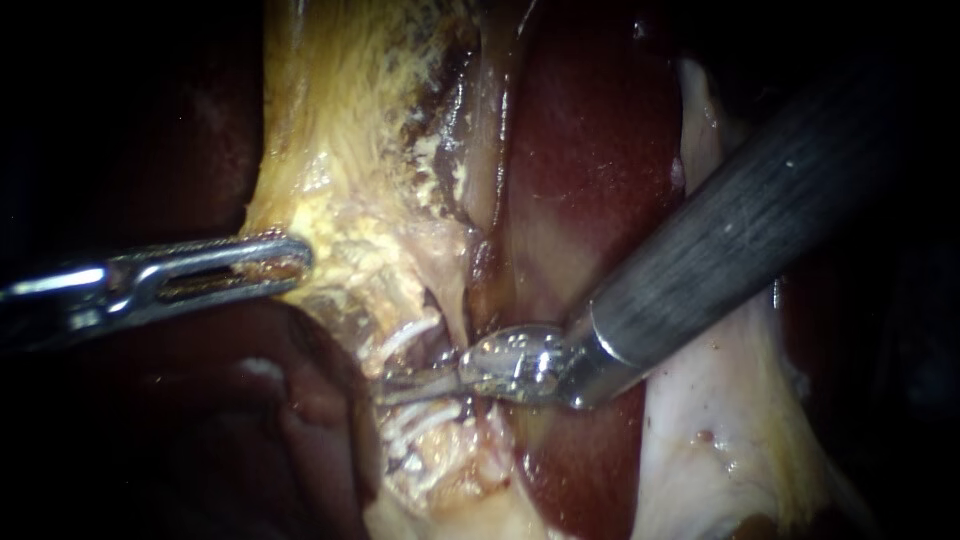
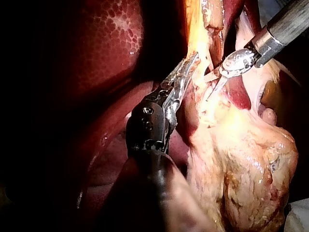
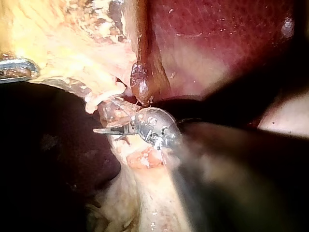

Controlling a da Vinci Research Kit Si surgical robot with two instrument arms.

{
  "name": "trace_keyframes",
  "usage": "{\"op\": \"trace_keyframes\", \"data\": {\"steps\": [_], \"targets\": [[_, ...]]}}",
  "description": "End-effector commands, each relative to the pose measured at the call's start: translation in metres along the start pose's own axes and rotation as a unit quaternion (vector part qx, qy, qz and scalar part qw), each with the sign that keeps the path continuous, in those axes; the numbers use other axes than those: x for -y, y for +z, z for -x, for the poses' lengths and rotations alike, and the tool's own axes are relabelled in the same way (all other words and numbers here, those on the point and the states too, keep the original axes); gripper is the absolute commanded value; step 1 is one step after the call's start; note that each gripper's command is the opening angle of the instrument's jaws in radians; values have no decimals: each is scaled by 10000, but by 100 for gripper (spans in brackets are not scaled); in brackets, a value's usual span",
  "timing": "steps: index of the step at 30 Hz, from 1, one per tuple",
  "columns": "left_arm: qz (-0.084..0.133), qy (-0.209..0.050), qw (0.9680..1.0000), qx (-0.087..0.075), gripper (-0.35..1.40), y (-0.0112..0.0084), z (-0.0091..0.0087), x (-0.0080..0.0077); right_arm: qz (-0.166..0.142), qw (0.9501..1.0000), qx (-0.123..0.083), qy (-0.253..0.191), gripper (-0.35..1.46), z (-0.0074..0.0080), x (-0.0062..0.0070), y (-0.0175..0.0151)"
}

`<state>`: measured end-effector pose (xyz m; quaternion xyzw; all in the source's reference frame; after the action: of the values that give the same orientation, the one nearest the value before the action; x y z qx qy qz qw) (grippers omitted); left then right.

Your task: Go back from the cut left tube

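Dark red liver (image 1: 590, 180) behind. Right instrument (image 1: 397, 388), jaws parted and empty, tip just beside the pale tube (image 1: 412, 336); its shaft points the way out, up-right. Left instrument (image 1: 293, 262) clamps yellow tissue (image 1: 340, 130)

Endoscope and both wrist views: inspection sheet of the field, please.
Surface: liver, dark red, behind the yellow tissue.
Job's things: pale tube beside the right instrument's tip; a cut end cannot be made out.
Clutter: nothing seen.
Instruments: left instrument, jaws shut on the yellow tissue's edge; right instrument, jaws parted and holding nothing, tip lying against the pale strands.
Cables: nothing seen.
Surroundings: dark, nothing seen.
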<state>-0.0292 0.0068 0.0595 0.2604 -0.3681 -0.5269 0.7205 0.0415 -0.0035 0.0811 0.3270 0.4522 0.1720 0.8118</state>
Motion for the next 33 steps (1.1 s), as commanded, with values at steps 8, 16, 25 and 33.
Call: {"op": "trace_keyframes", "data": {"steps": [8, 16, 25, 33], "targets": [[-4, 2, 10000, -3, -35, 0, 0, -1, -16, 10000, -3, -16, 98, 2, 4, -6], [-11, 12, 10000, -10, -35, -2, 3, -16, -102, 9994, -31, -319, 130, -2, 27, -18], [-6, 18, 10000, -7, -35, -3, 3, -24, 377, 9888, -100, -1440, 143, -11, 29, -63], [4, 19, 10000, 0, -35, -3, 3, -25, 933, 9804, -67, -1735, 143, -27, 24, -140]]}}
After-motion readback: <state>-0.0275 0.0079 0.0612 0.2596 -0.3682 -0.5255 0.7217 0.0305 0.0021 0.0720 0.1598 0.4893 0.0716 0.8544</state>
